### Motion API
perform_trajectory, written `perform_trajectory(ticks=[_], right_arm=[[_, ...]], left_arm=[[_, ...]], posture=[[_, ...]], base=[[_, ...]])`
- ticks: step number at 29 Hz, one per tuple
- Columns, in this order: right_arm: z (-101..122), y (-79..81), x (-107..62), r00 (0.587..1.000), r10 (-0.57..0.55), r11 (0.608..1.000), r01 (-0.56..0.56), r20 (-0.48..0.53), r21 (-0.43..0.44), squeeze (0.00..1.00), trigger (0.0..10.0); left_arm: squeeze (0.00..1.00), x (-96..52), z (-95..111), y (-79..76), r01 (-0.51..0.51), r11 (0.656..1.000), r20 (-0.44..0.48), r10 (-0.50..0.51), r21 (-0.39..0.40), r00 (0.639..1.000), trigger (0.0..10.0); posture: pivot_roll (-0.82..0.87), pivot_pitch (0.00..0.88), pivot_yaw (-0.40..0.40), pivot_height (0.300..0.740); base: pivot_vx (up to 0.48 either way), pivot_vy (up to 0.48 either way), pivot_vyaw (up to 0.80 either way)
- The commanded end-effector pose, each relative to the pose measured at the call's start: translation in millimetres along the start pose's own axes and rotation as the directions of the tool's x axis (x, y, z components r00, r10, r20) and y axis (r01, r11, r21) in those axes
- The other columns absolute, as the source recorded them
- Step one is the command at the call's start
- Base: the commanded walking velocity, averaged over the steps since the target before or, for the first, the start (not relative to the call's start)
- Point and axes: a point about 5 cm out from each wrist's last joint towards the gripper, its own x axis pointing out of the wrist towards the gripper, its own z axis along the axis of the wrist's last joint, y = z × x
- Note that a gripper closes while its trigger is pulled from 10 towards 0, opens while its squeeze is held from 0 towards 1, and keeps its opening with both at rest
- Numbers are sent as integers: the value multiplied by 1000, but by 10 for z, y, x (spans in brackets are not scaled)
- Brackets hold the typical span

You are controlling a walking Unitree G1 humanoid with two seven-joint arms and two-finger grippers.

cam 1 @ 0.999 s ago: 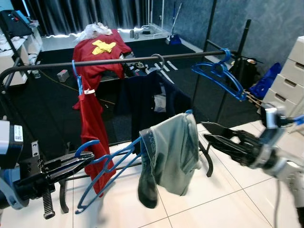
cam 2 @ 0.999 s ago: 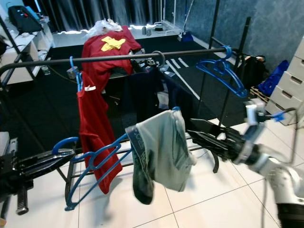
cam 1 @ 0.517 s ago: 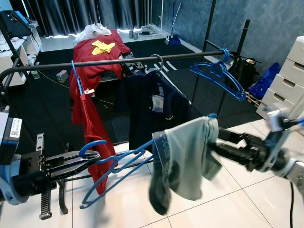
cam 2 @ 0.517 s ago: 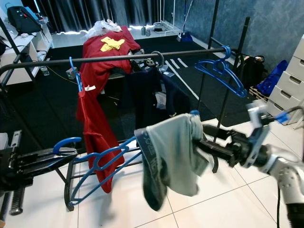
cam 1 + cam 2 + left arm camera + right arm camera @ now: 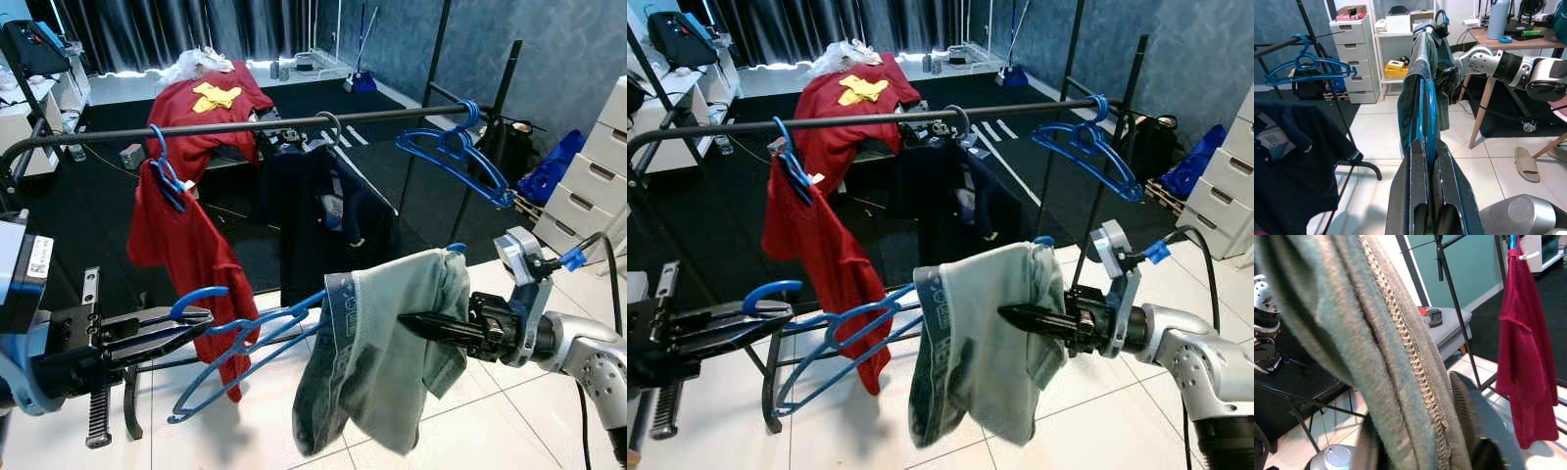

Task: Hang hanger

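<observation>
I am standing in front of a black clothes rail (image 5: 245, 125) that runs across the room at chest height. My left gripper (image 5: 201, 319), low on my left side, has its two black fingers clenched on the hook end of a blue plastic hanger (image 5: 250, 343). The hanger lies nearly level, stretching from that gripper toward my right, well below the rail and in front of it. A pair of grey-green shorts (image 5: 392, 362) is draped over the far end of the hanger and hangs down toward the white tiled floor (image 5: 490, 421).

My right gripper (image 5: 421, 324) reaches in from the right, its fingers apart, one on each side of the shorts' cloth. From the right wrist camera the cloth's stitched seam lies between those fingers, but I cannot tell whether they actually pinch the fabric or only touch it.

On the rail itself, a red shirt (image 5: 191, 259) hangs from a blue hanger at the left, a dark navy garment (image 5: 313, 215) hangs near the middle, and an empty blue hanger (image 5: 456, 162) hangs tilted near the right end. Past the rail's right end stands a white chest of drawers (image 5: 593, 166)
</observation>
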Motion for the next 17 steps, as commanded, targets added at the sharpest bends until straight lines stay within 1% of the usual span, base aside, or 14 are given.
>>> perform_trajectory(ticks=[1, 6, 8, 9, 10, 11, 12, 15, 16, 17], right_arm=[[34, -2, -24, 1000, -4, 1000, 4, 24, -11, 0, 0], [44, -2, -40, 1000, -8, 1000, 9, 29, -13, 0, 0], [84, 1, -54, 999, -9, 1000, 10, 44, -19, 0, 0], [84, 1, -54, 999, -9, 1000, 10, 44, -19, 0, 0], [99, 0, -61, 999, -9, 1000, 10, 48, -22, 0, 0], [99, 0, -61, 999, -9, 1000, 10, 48, -22, 0, 0], [116, -3, -71, 999, -10, 1000, 12, 50, -27, 0, 0], [116, -3, -71, 999, -10, 1000, 12, 50, -27, 0, 0], [130, -6, -77, 999, -11, 999, 13, 49, -32, 0, 0], [130, -6, -77, 999, -11, 999, 13, 49, -32, 0, 0]], left_arm=[[0, -65, 17, 37, -15, 1000, -31, 15, 11, 999, 10000], [0, -86, 5, 51, -25, 1000, -43, 25, 9, 999, 10000], [0, -102, -59, 58, -36, 999, -93, 35, 0, 995, 10000], [0, -102, -59, 58, -36, 999, -93, 35, 0, 995, 10000], [0, -105, -101, 60, -40, 999, -125, 39, -4, 991, 10000], [0, -105, -101, 60, -40, 999, -125, 39, -4, 991, 10000], [0, -108, -200, 61, -45, 999, -200, 42, -11, 979, 10000], [0, -108, -200, 61, -45, 999, -200, 42, -11, 979, 10000], [0, -104, -329, 54, -46, 999, -286, 37, -24, 958, 10000], [0, -104, -329, 54, -46, 999, -286, 37, -24, 958, 10000]], posture=[[-74, 0, 16, 740], [-76, 0, 17, 740], [-78, 0, 14, 740], [-78, 0, 14, 740], [-78, 0, 14, 740], [-78, 0, 14, 740], [-79, 0, 13, 740], [-79, 0, 13, 740], [-79, 0, 13, 740], [-79, 0, 13, 740]], base=[[0, 0, 0], [0, 0, 0], [0, 0, 0], [0, 0, 0], [0, 0, 0], [0, 0, 0], [0, 0, 0], [0, 0, 0], [0, 0, 0], [0, 0, 0]])
